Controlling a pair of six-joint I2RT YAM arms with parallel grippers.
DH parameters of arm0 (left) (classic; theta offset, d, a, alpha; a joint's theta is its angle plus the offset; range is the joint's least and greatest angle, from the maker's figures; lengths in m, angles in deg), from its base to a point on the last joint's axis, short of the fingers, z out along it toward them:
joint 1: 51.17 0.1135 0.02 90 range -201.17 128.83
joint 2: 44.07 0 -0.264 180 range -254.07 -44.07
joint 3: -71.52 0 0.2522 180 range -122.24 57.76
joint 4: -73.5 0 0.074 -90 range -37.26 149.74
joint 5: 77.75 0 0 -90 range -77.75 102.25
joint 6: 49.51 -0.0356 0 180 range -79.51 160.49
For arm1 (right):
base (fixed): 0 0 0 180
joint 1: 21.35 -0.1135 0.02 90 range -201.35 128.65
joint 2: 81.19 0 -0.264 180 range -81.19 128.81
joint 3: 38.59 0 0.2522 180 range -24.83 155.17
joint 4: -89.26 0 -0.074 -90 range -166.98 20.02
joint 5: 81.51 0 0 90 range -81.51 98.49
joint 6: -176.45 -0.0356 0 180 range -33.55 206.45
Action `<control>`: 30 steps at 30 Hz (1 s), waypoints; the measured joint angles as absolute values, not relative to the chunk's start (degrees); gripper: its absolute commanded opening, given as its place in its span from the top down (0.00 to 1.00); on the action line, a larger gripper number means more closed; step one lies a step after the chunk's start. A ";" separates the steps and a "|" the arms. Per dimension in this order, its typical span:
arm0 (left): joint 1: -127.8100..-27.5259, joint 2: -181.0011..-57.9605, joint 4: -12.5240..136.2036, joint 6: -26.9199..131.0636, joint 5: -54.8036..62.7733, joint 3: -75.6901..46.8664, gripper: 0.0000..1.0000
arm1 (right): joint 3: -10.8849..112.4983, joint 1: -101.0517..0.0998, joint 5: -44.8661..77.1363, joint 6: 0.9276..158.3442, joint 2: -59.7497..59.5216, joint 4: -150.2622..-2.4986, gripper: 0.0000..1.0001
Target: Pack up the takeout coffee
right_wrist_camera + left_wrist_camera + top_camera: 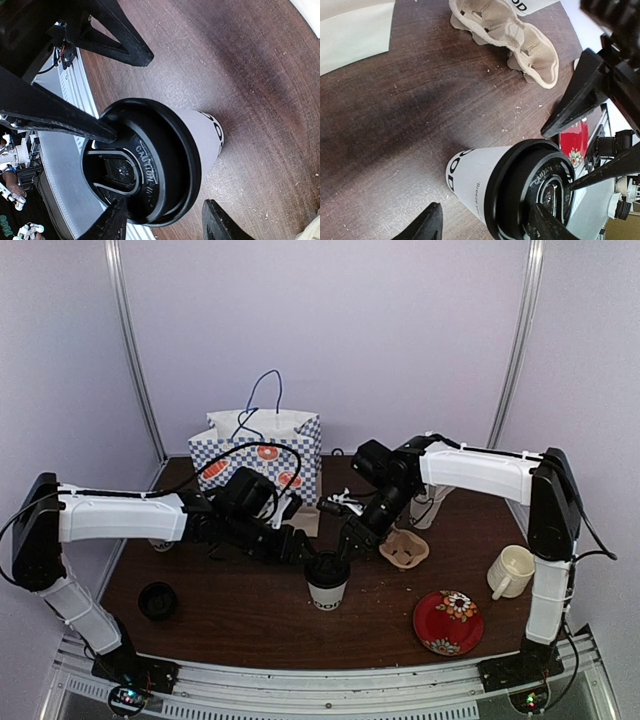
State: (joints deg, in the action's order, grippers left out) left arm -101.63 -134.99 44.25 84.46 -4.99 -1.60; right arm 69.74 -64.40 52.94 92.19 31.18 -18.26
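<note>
Jaws of left gripper [485, 207] and right gripper [165, 202] were found parted, black-lidded white paper cup [470, 175] between them; lid-edge contact unresolved.

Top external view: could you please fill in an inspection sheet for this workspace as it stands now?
Surface: dark wood table, with crumbs near the carrier.
Job's things: lidded paper cup upright at the centre. Cardboard cup carrier beside it, its visible wells empty. Second lettered cup behind the carrier. Checkered paper bag at the back.
Clutter: cream mug, red floral plate, loose black lid.
Grippers: left gripper and right gripper both open, straddling the cup's top from opposite sides.
Cables: black cable arcs over the left arm, in front of the bag.
Surroundings: pale walls, metal poles.
</note>
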 measured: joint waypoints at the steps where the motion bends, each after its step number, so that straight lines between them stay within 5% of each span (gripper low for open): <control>1: -101.63 -135.14 44.32 84.37 -5.21 -1.66 0.40 | 69.65 -64.40 52.85 92.19 31.20 -18.21 0.46; 18: -101.63 -138.00 45.63 83.91 -5.95 -3.76 0.42 | 67.07 -63.94 52.55 92.87 27.88 -17.80 0.26; 30: -101.63 -138.05 45.80 83.91 -5.69 -3.76 0.42 | 59.42 -63.35 53.27 92.28 24.45 -20.73 0.46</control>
State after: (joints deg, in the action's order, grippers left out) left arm -101.63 -138.05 45.80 83.91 -5.69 -3.76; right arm 59.42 -63.35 53.27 92.28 24.45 -20.73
